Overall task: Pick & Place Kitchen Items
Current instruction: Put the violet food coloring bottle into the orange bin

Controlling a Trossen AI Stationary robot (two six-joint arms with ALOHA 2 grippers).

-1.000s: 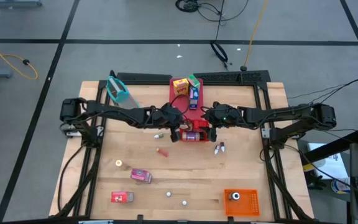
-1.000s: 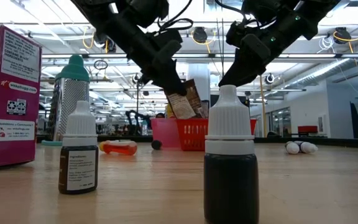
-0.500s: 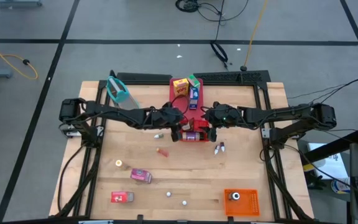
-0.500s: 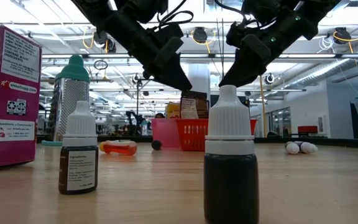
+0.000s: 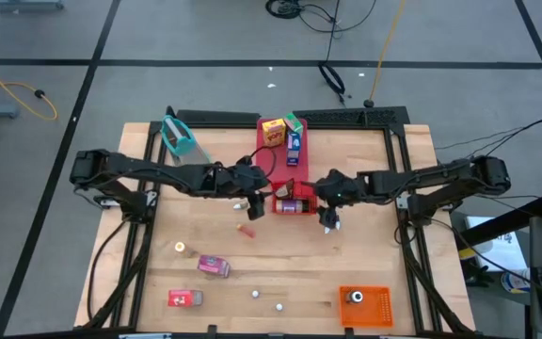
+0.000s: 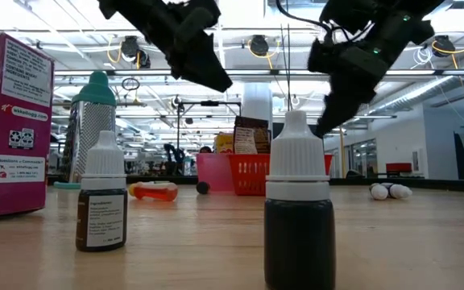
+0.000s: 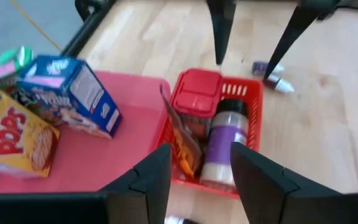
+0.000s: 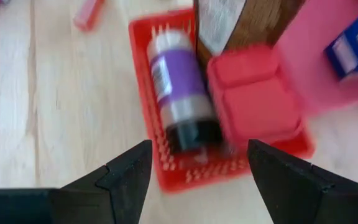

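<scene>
Observed: the left gripper point(image 5: 255, 200) now sits left of the red basket point(image 5: 293, 204), drawn back from the spot over the basket it occupied a second ago. Its fingers are spread with nothing between them, as the left wrist view confirms. The brown packet point(image 7: 185, 138) that it held above the basket earlier now stands inside the basket, leaning against the purple-labelled jar point(image 7: 224, 135), beside the red lidded box point(image 7: 196, 99).

The right gripper point(image 5: 328, 217) has shifted from the basket's right edge down toward the two small white-capped bottles point(image 5: 332, 224) lying on the wooden table point(image 5: 393, 254). Its fingers are spread wide and empty.

Unchanged positions: the yellow cereal carton point(image 5: 273, 129), green carton point(image 5: 294, 122) and blue carton point(image 5: 294, 143) rest on the pink tray point(image 5: 294, 169) behind the basket. The pink carton point(image 5: 214, 266), red carton point(image 5: 184, 298) and small orange piece point(image 5: 246, 229) lie on the near half of the table. The orange bin point(image 5: 364, 303) stands at the near right corner, and a teal-handled grater point(image 5: 183, 137) stands at the far left.
</scene>
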